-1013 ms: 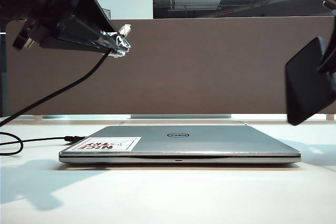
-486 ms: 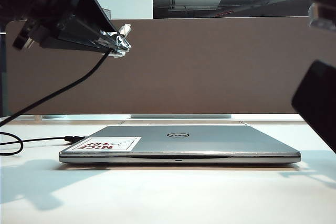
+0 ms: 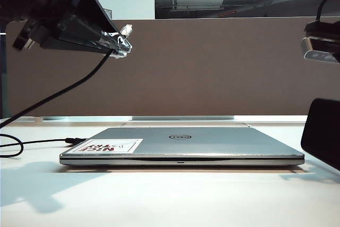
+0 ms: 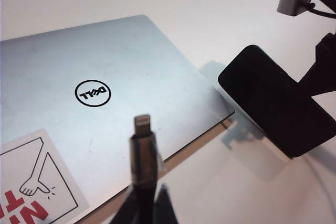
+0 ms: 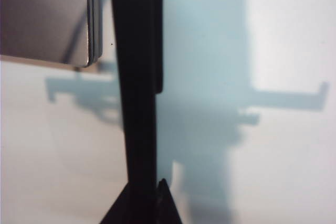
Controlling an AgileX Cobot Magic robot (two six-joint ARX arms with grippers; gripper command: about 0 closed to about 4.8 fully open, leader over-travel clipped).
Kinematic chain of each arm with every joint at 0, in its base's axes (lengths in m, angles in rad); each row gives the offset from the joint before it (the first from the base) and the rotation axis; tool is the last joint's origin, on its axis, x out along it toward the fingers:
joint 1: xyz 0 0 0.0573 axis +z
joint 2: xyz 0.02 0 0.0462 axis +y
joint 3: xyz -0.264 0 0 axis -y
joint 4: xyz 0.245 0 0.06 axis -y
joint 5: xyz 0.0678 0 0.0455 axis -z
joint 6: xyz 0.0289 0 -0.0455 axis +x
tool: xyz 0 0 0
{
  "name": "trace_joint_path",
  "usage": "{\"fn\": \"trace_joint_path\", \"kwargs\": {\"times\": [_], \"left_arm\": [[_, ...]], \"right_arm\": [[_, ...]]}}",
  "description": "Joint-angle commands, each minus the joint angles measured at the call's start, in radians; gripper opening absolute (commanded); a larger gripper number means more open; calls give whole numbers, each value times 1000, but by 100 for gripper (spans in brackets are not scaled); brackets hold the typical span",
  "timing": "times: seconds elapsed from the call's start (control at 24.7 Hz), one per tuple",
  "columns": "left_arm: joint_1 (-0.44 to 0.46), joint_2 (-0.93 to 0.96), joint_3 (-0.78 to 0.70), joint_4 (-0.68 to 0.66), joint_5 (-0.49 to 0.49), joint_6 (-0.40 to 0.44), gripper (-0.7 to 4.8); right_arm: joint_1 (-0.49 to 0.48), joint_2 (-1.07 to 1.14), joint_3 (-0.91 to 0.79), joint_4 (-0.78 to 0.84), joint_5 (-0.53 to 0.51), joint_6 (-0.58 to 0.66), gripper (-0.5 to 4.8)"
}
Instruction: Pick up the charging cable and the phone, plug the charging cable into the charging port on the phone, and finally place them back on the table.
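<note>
The left gripper [image 4: 143, 205] pinches the charging cable [image 4: 143, 150] (silvery tip up) above the laptop [image 4: 79, 103]; the right gripper [image 5: 140, 203] clamps the glossy black phone [image 4: 275, 100], low past the laptop's corner over bare table [image 3: 170, 195].

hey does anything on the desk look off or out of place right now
Nothing looks damaged or spilled. The laptop lies closed and flat on the table. The left gripper holds the charging cable aloft; the right gripper holds the phone beside the laptop, unplugged.
</note>
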Motion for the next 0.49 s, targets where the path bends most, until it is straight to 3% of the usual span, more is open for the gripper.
{"fn": "trace_joint_path", "kwargs": {"times": [0.04, 0.28, 0.36, 0.49], "left_arm": [[-1, -2, 2, 14, 2, 4, -6], [-1, -2, 2, 14, 2, 4, -6], [-1, -2, 2, 13, 2, 4, -6], [-1, -2, 2, 13, 2, 3, -6]], "right_arm": [[1, 18, -9, 20, 9, -9, 4], [1, 37, -10, 71, -30, -9, 30], [1, 60, -10, 73, -32, -9, 89], [1, 95, -10, 86, -32, -9, 95]]}}
